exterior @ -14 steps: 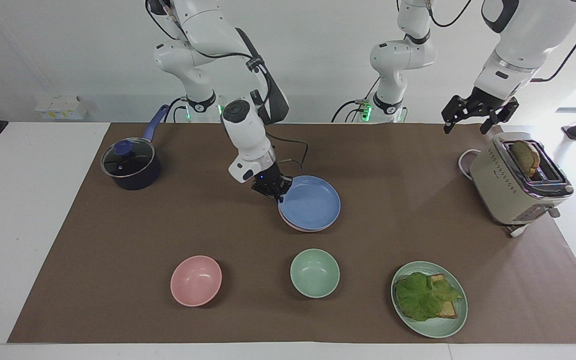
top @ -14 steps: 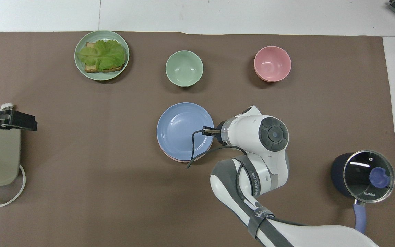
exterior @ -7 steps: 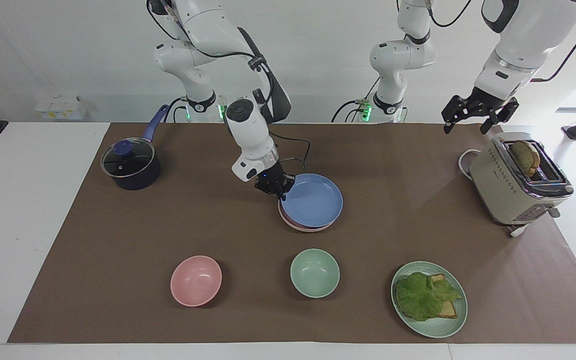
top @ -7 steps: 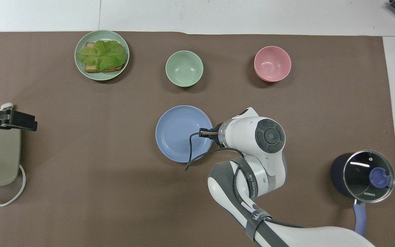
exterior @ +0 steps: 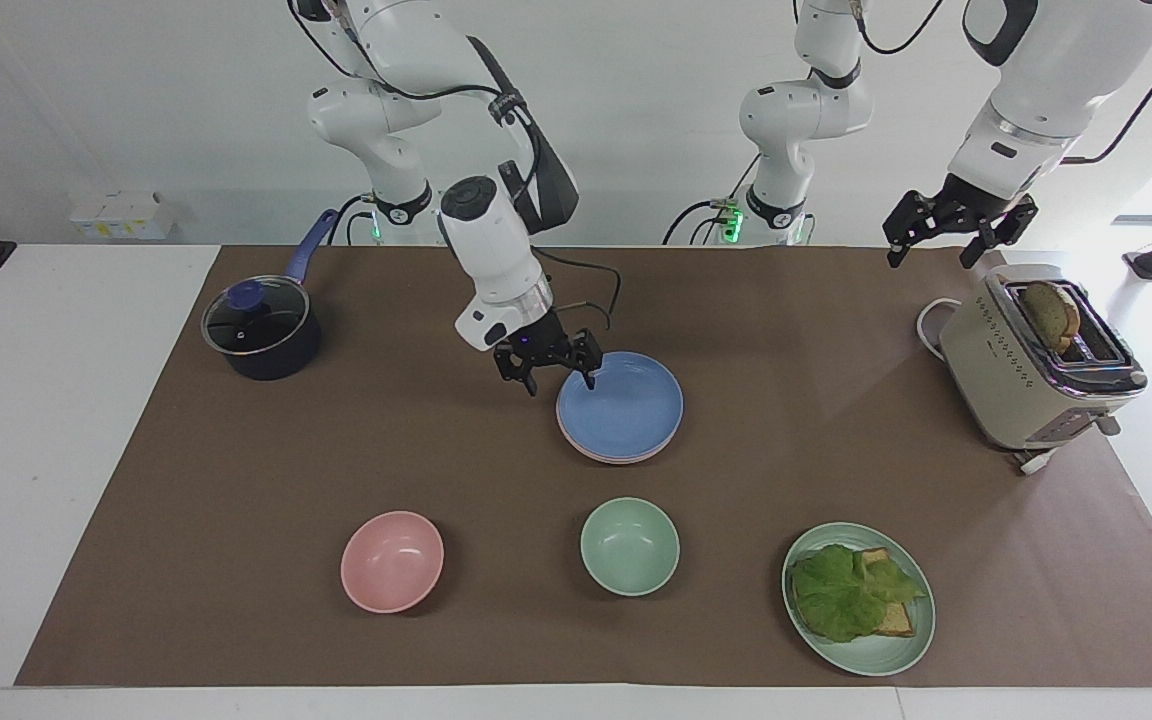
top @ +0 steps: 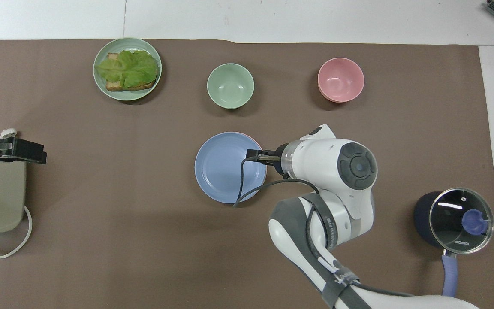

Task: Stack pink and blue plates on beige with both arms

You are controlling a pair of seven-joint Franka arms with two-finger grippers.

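The blue plate [exterior: 626, 405] [top: 221, 169] lies flat on top of a stack in the middle of the brown mat. A thin rim of the pink plate [exterior: 616, 459] [top: 252, 137] peeks out beneath it. The beige plate is hidden. My right gripper [exterior: 561, 378] hangs open just above the blue plate's edge at the right arm's end, holding nothing; one finger [top: 255, 153] shows past the wrist in the overhead view. My left gripper [exterior: 946, 245] [top: 15, 150] waits open in the air over the toaster's end of the table.
A beige toaster [exterior: 1036, 360] with a bread slice stands at the left arm's end. A lidded dark pot [exterior: 261, 330] sits at the right arm's end. Farther from the robots are a pink bowl [exterior: 392, 560], a green bowl [exterior: 629, 546] and a green plate [exterior: 876, 655] of lettuce and toast.
My right gripper opened and let go of the blue plate, which settled flat on the stack; the gripper then rose slightly. The left arm has not moved.
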